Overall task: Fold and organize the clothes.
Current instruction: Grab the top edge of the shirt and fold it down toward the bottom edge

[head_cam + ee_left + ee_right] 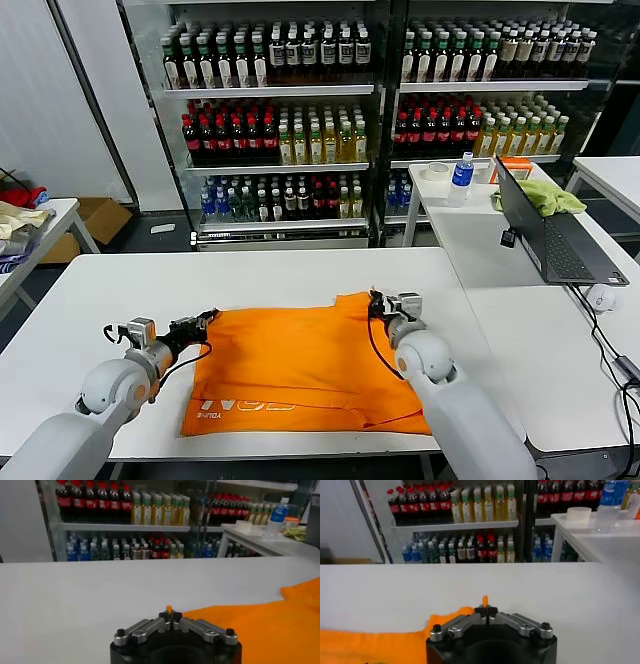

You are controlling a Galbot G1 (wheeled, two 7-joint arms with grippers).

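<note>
The bright orange T-shirt lies folded flat on the white table, with white lettering near its front left corner. My left gripper is shut on the shirt's far left corner; a sliver of orange cloth sticks up between its closed fingertips. My right gripper is shut on the shirt's far right corner, with a bit of orange cloth pinched between its tips. Both grippers are a little above the table surface, at the shirt's far edge.
A second white table at the right holds an open laptop, a yellow-green cloth, a water bottle and a tape roll. A pile of garments lies on a table at the far left. Drink shelves stand behind.
</note>
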